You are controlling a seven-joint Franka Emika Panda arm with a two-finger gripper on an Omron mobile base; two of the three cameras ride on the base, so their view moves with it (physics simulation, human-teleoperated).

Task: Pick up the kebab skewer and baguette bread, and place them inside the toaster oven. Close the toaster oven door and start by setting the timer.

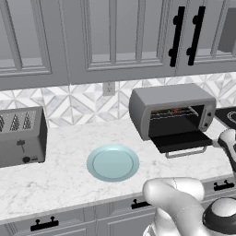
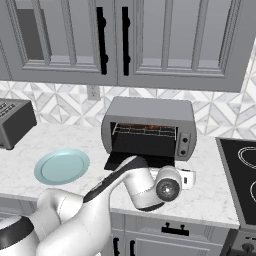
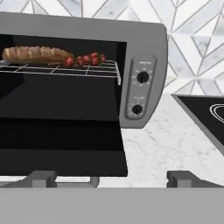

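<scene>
Two foods on the rack (image 3: 87, 70), upper left of the hand view: bread (image 3: 35, 54) at the far left, skewer (image 3: 86, 59) just right of it, seemingly touching. Oven (image 3: 144, 52) with door (image 3: 61, 148) dropped flat, handle (image 3: 94, 181) at bottom centre. Two knobs on the right panel; timer (image 3: 137, 109) probably the lower one. Gripper (image 3: 112, 178) low in frame, jaws spread wide, holding nothing. Plate (image 1: 113, 162) centre of left base view; toaster (image 1: 20, 136) at left edge.

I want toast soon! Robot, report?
Fingers open, empty. Golden baguette bread and red kebab skewer on rack. Dark glass oven door still down.
</scene>
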